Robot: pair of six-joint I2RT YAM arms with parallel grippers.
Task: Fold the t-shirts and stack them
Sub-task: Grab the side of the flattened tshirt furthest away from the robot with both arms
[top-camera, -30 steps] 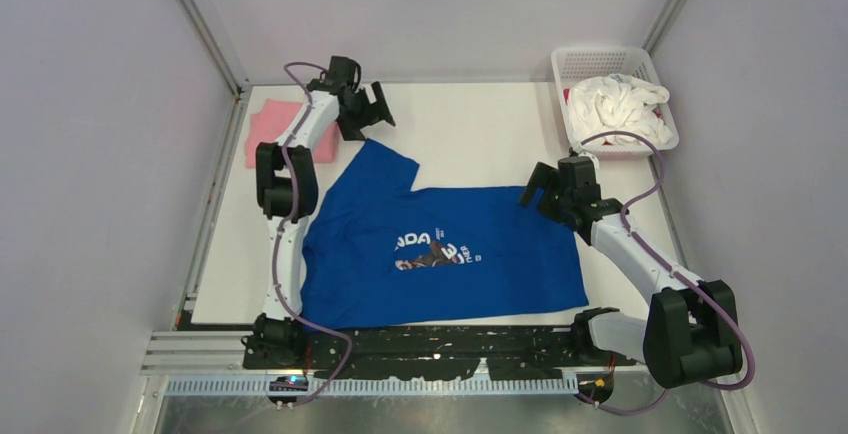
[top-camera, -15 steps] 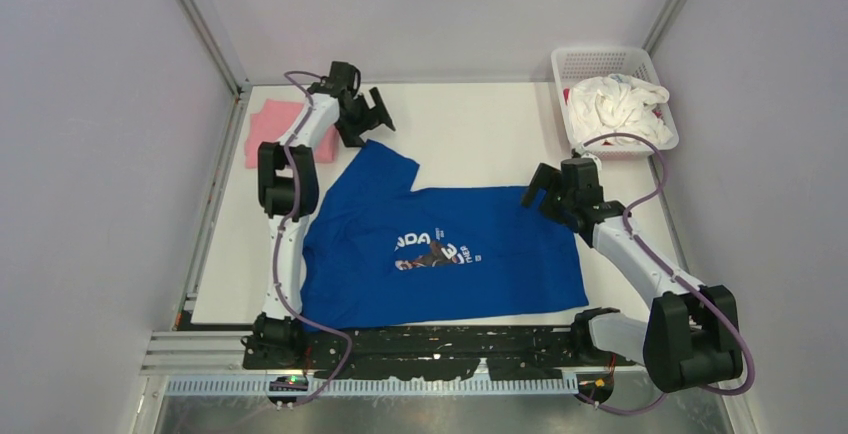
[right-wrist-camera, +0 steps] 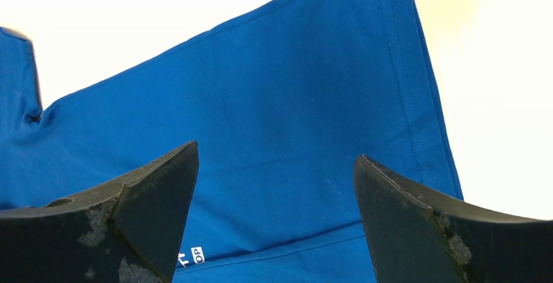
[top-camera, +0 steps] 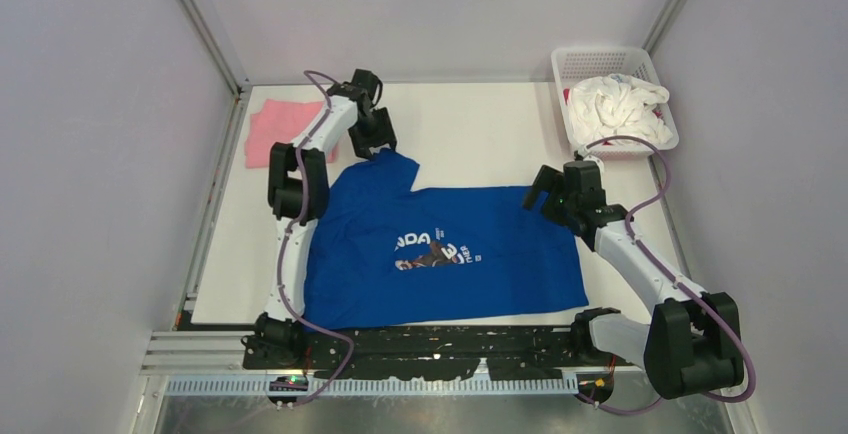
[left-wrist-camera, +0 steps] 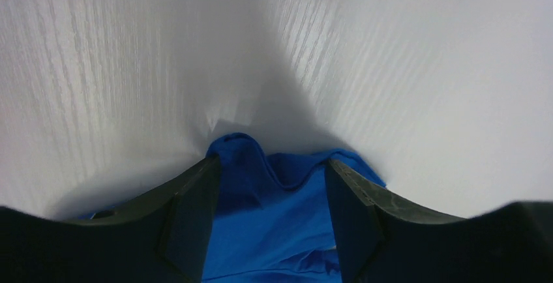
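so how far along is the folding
Done: the pink t-shirt lies folded at the far left corner. In hand: the blue t-shirt is spread flat, unfolded; the left gripper straddles its sleeve tip, open, and the right gripper hovers open over its hem. Left: folding it, then stacking.

Each arm [top-camera: 325, 126] has white links [top-camera: 640, 259], black joints [top-camera: 690, 339], a looped purple cable [top-camera: 620, 135] and black pincer fingers [right-wrist-camera: 140, 214] with scuffed tips.
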